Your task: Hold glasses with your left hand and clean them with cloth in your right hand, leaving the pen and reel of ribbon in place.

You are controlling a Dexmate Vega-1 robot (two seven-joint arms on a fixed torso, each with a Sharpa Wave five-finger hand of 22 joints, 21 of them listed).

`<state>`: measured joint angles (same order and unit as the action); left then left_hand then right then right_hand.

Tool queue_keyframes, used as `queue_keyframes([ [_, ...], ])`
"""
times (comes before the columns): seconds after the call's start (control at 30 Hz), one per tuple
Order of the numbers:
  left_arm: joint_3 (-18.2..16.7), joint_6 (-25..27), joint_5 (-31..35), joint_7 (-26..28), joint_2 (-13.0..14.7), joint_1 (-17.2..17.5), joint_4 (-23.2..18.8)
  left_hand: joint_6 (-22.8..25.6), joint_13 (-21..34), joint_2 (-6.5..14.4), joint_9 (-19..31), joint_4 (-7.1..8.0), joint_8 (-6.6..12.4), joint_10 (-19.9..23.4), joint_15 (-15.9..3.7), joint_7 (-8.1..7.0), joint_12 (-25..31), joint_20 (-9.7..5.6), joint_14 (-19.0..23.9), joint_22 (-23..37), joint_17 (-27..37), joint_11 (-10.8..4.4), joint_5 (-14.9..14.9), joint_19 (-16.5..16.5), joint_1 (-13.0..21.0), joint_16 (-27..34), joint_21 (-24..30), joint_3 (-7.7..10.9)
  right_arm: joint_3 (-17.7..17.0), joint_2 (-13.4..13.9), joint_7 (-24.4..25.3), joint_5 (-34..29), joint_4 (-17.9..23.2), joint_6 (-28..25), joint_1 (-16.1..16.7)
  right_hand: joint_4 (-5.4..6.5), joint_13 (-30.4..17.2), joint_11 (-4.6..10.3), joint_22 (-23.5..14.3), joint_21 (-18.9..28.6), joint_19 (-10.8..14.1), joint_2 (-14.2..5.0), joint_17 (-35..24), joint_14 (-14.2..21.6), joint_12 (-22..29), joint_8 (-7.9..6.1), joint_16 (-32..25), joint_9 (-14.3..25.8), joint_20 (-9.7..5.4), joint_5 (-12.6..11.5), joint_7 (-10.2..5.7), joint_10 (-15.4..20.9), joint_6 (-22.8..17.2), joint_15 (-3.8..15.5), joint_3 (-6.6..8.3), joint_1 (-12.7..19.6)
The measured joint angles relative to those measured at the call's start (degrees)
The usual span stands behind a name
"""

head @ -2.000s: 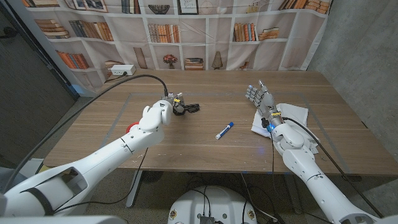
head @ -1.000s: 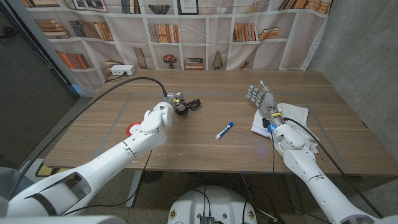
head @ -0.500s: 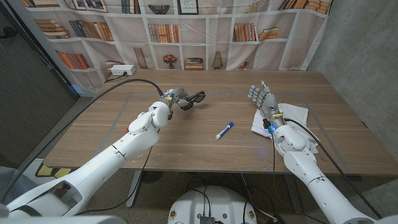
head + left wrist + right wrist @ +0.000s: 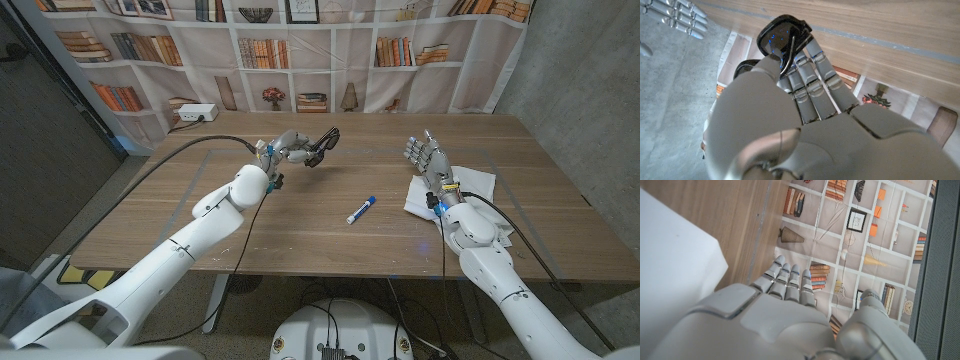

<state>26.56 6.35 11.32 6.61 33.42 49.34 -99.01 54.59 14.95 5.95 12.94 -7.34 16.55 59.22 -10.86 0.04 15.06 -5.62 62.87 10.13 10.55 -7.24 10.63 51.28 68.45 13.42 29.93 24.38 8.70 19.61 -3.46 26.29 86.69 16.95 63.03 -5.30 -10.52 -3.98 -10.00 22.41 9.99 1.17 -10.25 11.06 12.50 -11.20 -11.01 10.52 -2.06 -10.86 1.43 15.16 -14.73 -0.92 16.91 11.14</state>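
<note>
Black glasses (image 4: 322, 141) sit gripped in the left hand (image 4: 284, 147) above the desk (image 4: 300, 240); right hand (image 4: 426, 157) stands empty, fingers spread, beside white cloth (image 4: 478, 186), blue pen (image 4: 361, 208) between

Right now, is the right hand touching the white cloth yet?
Cannot tell. In the head view the right hand stands open at the white cloth, overlapping its near edge; the right wrist view shows no plain contact or gap.

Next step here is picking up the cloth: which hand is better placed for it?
The right hand. It stands open beside the white cloth at the table's right side, holding nothing. The left hand already holds the black glasses lifted off the table, far across from the cloth.
</note>
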Motion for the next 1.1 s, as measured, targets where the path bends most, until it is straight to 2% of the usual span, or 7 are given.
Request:
queue_keyframes([
  [0.1, -0.4, -4.7, -4.3, -0.1, -0.5, -0.3, 1.8, 0.0, 0.2, 0.0, 0.2, 0.01, 0.2, 0.0, 0.09, 0.0, 0.0, 0.0, 0.1, 0.0, 0.1, 0.0, 0.0, 0.0, 0.0, 0.0, 0.0, 0.0, -0.1, 0.4, 0.7, -0.3, 1.1, 0.1, 0.8, 0.0, 0.0, 0.12, 0.0, 0.0, 0.0, 0.0, 0.0, 0.0, 0.0, 0.0, 0.0, 0.0, 0.0, 0.0, 0.0, 0.1, 0.0, 0.0, 0.0, 0.0],
  [0.53, -1.8, -15.3, -16.2, -2.1, -3.7, -1.1, 9.6, 0.0, 1.2, 0.3, 1.1, 0.25, 0.64, 0.3, 0.09, 0.0, 0.2, 0.0, 0.1, 0.0, 0.5, -0.12, 0.0, 0.0, -0.3, -0.2, 0.0, 0.24, -0.2, 1.5, 1.8, -0.2, 3.3, 0.8, 2.2, 0.0, 0.0, 0.32, 0.0, -0.4, 0.2, 0.0, 0.0, 0.0, 0.0, 0.0, 0.0, 0.0, -0.23, 0.0, 0.0, 0.3, 0.0, 0.0, 0.0, 0.0],
  [0.77, -1.7, -21.2, -22.2, -5.5, -5.4, -2.0, 13.5, 0.0, 1.7, 0.3, 1.3, 0.24, 0.64, 0.3, 0.09, 0.0, 0.2, 0.04, 0.1, 0.0, 0.7, -0.11, 0.0, 0.0, -0.3, -0.3, 0.0, 0.24, -0.6, 2.5, 1.1, 0.6, 4.1, 0.8, 2.9, 0.0, 0.0, 0.32, 0.0, -0.7, 0.3, -0.23, 0.0, 0.0, 0.0, 0.0, 0.0, 0.0, -0.31, 0.0, 0.0, 0.3, 0.0, 0.0, 0.0, 0.2],
  [1.0, -1.4, -24.2, -26.6, -8.6, -7.5, -2.5, 16.7, 0.0, 2.2, 0.3, 1.9, 0.33, 1.08, 0.3, 0.09, 0.0, 0.2, 0.32, 0.1, 0.0, 0.8, -0.1, -0.1, -0.3, -0.3, -0.4, -0.3, 0.33, -1.4, 3.6, -0.1, 1.3, 5.0, 1.5, 3.8, 0.0, 0.0, 0.32, 0.0, -0.7, 0.6, -0.23, 0.0, 0.0, 0.0, 0.0, 0.0, 0.0, -0.07, 0.0, 0.0, 0.3, 0.0, 0.0, 0.0, 0.2],
  [1.1, -1.4, -26.2, -31.6, -12.5, -8.8, -2.7, 18.3, 0.0, 2.5, 0.3, 2.1, 0.41, 1.44, 0.3, 0.09, 0.0, 0.2, 0.32, 0.1, 0.0, 1.0, -0.09, -0.1, -0.3, -0.3, -0.5, -0.3, 0.4, -2.1, 4.5, -0.1, 1.3, 6.0, 1.9, 4.6, -0.01, 0.0, 0.32, 0.0, -0.7, 0.7, -0.23, 0.0, 0.0, 0.0, 0.0, 0.0, 0.0, 0.11, 0.0, 0.0, 0.3, 0.0, 0.0, 0.02, 0.2],
])
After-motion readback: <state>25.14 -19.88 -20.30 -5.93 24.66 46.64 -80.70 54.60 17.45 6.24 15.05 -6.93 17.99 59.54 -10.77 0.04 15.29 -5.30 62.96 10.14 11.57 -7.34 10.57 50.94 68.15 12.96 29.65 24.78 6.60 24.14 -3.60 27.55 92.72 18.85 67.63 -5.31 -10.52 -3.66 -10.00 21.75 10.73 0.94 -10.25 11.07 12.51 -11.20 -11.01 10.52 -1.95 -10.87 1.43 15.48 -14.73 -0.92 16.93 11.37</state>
